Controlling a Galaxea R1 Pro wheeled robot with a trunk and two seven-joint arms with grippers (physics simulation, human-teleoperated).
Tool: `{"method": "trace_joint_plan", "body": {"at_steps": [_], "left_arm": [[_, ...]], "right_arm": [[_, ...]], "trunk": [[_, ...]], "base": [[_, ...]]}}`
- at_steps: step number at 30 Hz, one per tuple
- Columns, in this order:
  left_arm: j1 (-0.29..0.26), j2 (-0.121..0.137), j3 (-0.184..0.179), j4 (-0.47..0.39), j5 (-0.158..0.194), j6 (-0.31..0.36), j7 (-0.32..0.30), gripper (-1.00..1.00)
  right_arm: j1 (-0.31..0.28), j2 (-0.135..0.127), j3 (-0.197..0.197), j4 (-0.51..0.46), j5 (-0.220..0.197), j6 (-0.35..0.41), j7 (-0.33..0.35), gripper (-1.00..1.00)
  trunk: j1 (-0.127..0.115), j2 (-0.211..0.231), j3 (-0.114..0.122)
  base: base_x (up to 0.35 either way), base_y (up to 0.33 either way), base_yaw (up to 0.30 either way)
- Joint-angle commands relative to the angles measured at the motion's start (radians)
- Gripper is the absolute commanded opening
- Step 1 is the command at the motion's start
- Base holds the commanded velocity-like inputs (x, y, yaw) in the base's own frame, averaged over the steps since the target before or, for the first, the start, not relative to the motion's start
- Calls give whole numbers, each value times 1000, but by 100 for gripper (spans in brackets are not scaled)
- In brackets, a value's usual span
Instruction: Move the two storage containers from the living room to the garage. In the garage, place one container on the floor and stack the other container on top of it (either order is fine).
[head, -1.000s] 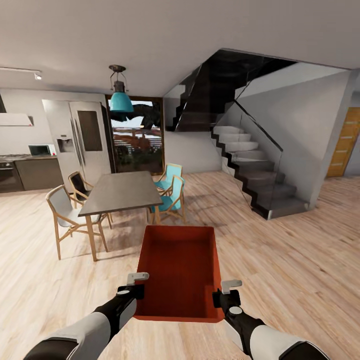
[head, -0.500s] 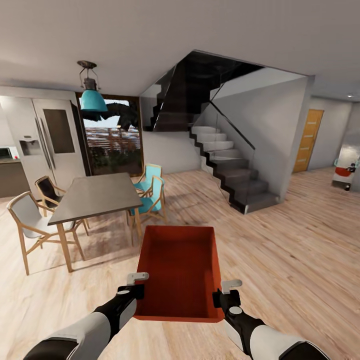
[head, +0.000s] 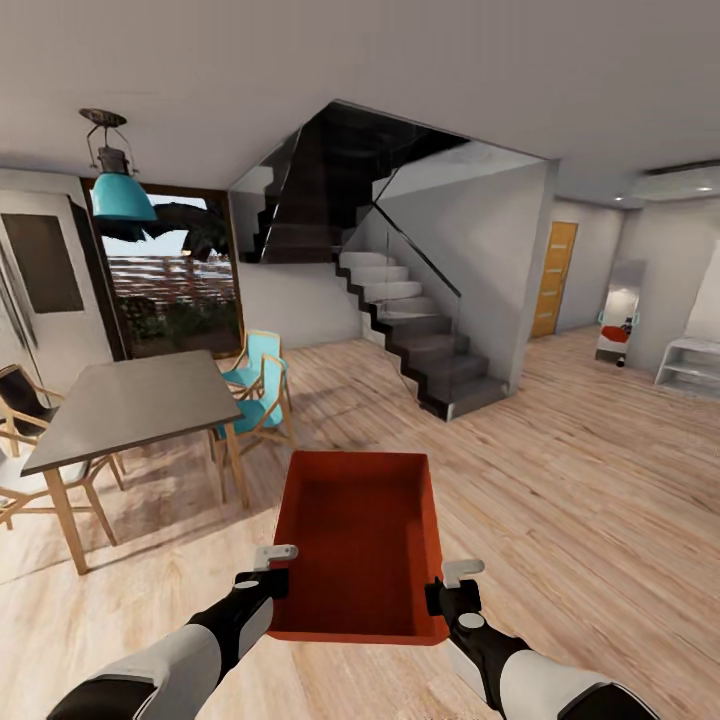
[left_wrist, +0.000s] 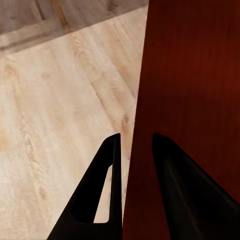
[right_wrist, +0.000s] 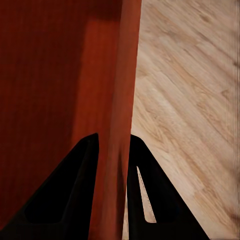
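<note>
The storage container (head: 360, 540) is an orange-red box with smooth plain walls and no lid. It is up in the air in front of the robot, above the light wood floor (head: 580, 480). The left end effector (head: 268, 572) pinches its left wall, one finger inside and one outside. The right end effector (head: 448, 585) pinches the right wall the same way. A grey dining table (head: 130, 405), blue chairs (head: 255, 385) and dark stairs (head: 420, 340) stand farther off.
</note>
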Motion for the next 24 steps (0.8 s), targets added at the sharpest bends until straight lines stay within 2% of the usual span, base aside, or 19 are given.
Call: {"method": "trace_joint_plan", "body": {"at_steps": [1,24], "left_arm": [[0,5,7,-5,-15,3,10,-100],[0,4,7,-6,-15,3,10,-100]], "right_arm": [[-1,0,-70,2,-15,-3,-1,-100],[-1,0,-70,2,-14,-3,-1,-100]], "trunk": [[0,-2,-2],[0,-2,-2]], "base": [[0,0,-287],[0,0,-287]]}}
